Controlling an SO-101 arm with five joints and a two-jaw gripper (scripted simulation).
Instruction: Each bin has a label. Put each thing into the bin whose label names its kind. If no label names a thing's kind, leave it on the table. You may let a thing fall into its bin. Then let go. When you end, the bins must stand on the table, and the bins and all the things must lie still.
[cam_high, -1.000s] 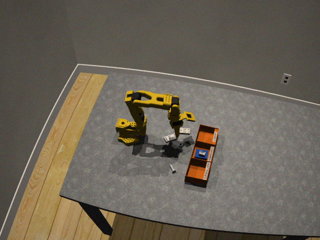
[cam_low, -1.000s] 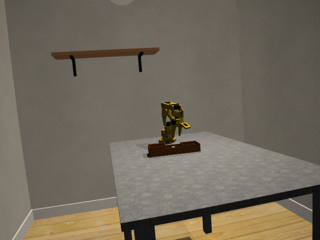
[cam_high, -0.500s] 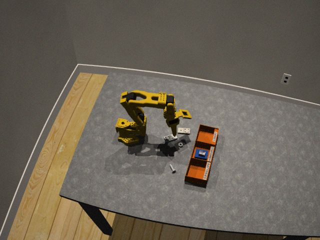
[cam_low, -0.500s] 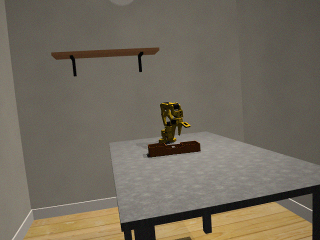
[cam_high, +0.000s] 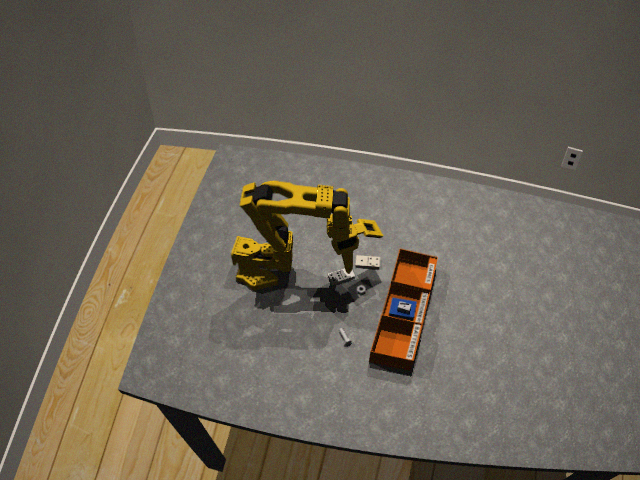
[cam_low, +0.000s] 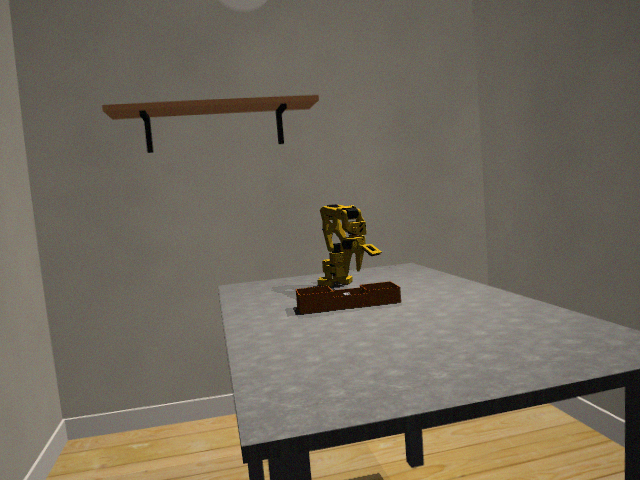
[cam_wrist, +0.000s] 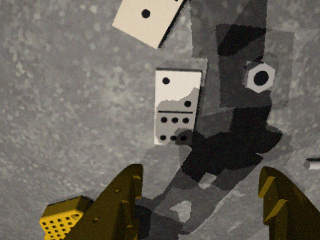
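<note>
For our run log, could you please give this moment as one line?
gripper: open, empty | sharpener: stationery bin | dominoes: table

A wooden shelf (cam_low: 210, 106) and a wall outlet (cam_high: 572, 158) are on the walls.

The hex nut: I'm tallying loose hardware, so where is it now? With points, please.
In the top view, the nut (cam_high: 361, 289) (cam_wrist: 250, 87) lies on the table between the lower domino (cam_high: 337, 276) (cam_wrist: 172, 92) and the orange bins (cam_high: 387, 311).
</note>
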